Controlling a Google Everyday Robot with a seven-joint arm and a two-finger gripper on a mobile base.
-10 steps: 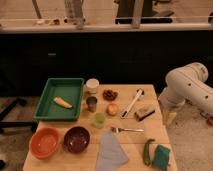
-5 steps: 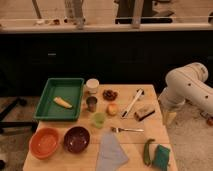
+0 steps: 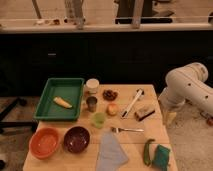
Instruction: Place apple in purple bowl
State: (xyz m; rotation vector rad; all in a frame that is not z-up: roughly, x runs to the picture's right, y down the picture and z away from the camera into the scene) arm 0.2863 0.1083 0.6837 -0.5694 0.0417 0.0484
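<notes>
Nothing is done yet. The gripper [image 3: 171, 118] hangs spread and empty just off the table [image 3: 137, 145] edge, well apart from the apple [image 3: 112, 109] lying mid-table. The empty purple bowl [image 3: 76, 139] sits beyond the apple, farther from the gripper. Reaching, grasping, carrying and releasing all remain.

Lab-like workspace, cluttered wooden table [image 3: 136, 144], dark cabinets [image 3: 75, 57]

I count one apple [image 3: 113, 109], one purple bowl [image 3: 76, 139], one orange bowl [image 3: 44, 142], three cups [image 3: 91, 103], and one tool [image 3: 170, 118] right of the tabletop [image 3: 136, 146].
</notes>
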